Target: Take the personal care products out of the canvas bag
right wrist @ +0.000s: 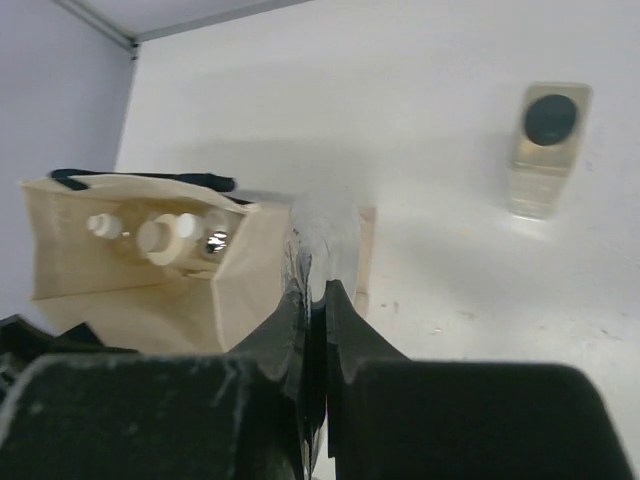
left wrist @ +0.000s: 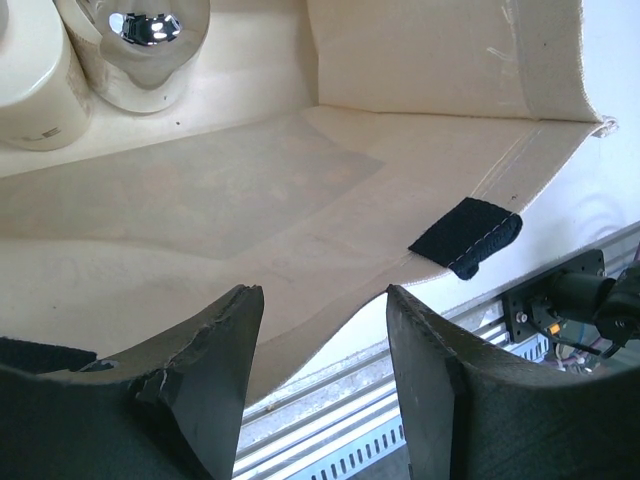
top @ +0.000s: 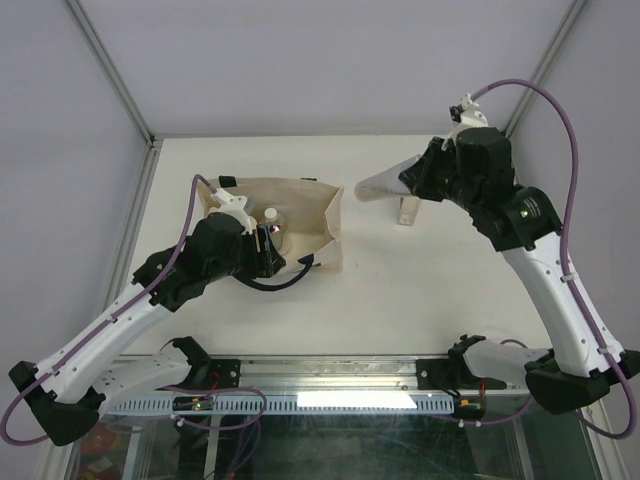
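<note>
Canvas bag [top: 300, 200] open on the tabletop [top: 420, 290], cream bottle [left wrist: 30, 80] and silver-topped bottle [left wrist: 145, 30] inside, left tool [left wrist: 322, 300] half wide at its rim, right tool [right wrist: 315, 290] closed, holding a clear plastic piece, clear rectangular bottle [right wrist: 545, 150] standing outside.

White arm links [top: 110, 325], black joints [top: 215, 255], purple cables [top: 577, 160], dark wedge jaws, one chipped.

A lab test cell: white table [top: 420, 300], plain panel walls [top: 300, 60], aluminium rail [top: 330, 385].
</note>
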You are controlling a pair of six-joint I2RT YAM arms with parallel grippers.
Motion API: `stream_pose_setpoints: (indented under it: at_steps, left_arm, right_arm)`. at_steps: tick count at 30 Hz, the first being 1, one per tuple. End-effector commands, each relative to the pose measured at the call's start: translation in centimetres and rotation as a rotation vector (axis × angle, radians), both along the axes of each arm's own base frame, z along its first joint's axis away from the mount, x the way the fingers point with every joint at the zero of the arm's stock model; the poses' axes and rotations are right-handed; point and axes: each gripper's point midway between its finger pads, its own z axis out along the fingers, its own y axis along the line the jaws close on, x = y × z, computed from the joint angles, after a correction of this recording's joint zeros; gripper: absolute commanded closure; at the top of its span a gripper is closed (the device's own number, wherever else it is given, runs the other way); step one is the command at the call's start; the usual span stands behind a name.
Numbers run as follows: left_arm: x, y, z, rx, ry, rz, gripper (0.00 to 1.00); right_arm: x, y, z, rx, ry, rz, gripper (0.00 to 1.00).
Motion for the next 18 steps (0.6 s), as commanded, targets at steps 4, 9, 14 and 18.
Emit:
stream_pose_setpoints:
  at_steps: [4, 9, 14, 18]
  left_arm:
    - [0.3, -0.4, 1.6, -0.009, -0.051, -0.029, 0.44]
    - [0.4, -0.3, 1.8, -0.005, -0.054, -0.019, 0.44]
    - [0.5, -0.2, 2.1, -0.005, -0.063, -0.02, 0.44]
    - [0.4, -0.3, 2.1, -0.001, -0.063, -0.026, 0.43]
  right_arm:
    - [1.9, -4.5, -3.4, -0.206, -0.012, -0.195, 1.0]
    - [3.0, -5.4, -7.6, -0.33, 0.086, -0.215, 1.0]
    - [4.8, -6.3, -11.0, -0.405, 0.134, -0.229, 1.0]
    - [6.2, -6.9, -12.3, -0.464, 0.154, -0.228, 1.0]
